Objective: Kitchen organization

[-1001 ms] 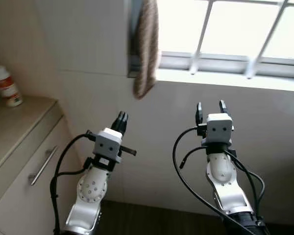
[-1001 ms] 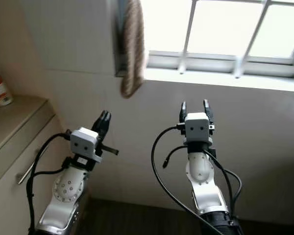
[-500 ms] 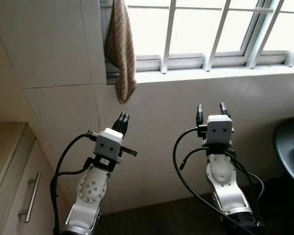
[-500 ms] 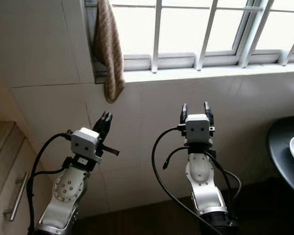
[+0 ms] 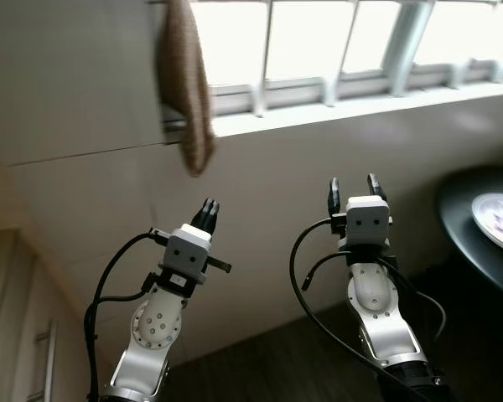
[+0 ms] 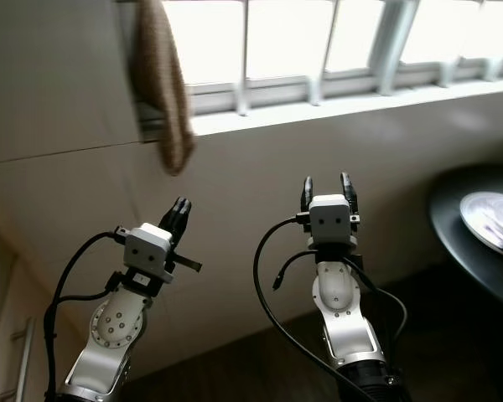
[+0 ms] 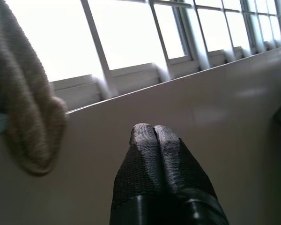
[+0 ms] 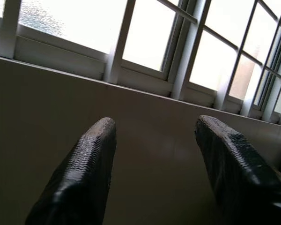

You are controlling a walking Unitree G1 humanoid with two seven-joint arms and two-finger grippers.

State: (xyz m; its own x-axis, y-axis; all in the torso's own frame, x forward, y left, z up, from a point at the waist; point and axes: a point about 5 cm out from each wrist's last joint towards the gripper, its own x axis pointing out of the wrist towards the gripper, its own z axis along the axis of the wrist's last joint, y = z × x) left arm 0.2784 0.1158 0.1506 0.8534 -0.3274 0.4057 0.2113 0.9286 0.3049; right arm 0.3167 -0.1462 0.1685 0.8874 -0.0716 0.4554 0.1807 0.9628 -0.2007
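White tile covers the wall (image 5: 92, 201) ahead, running under a long barred window (image 5: 318, 42) that glows bright along the top of the head views. A dark floor (image 5: 260, 368) shows below the wall. At the robot's right a round black tabletop (image 5: 474, 243) comes in from the edge, carrying a white plate (image 5: 499, 219) with something on it, too blurred to tell what. At the far left stands a pale cabinet (image 5: 17, 335) with a metal handle (image 5: 44, 362). A brown towel (image 5: 187, 92) hangs from the window's left end, its tip drooping over the sill onto the tile.

Both silver arms are raised toward the wall, well apart from each other and touching nothing. The left tool (image 5: 208, 210) points up below the towel, its two black fingers (image 7: 152, 140) pressed together and empty. The right tool (image 5: 351, 189) points up at the sill, its fingers (image 8: 96, 154) spread apart with only wall and window between them.
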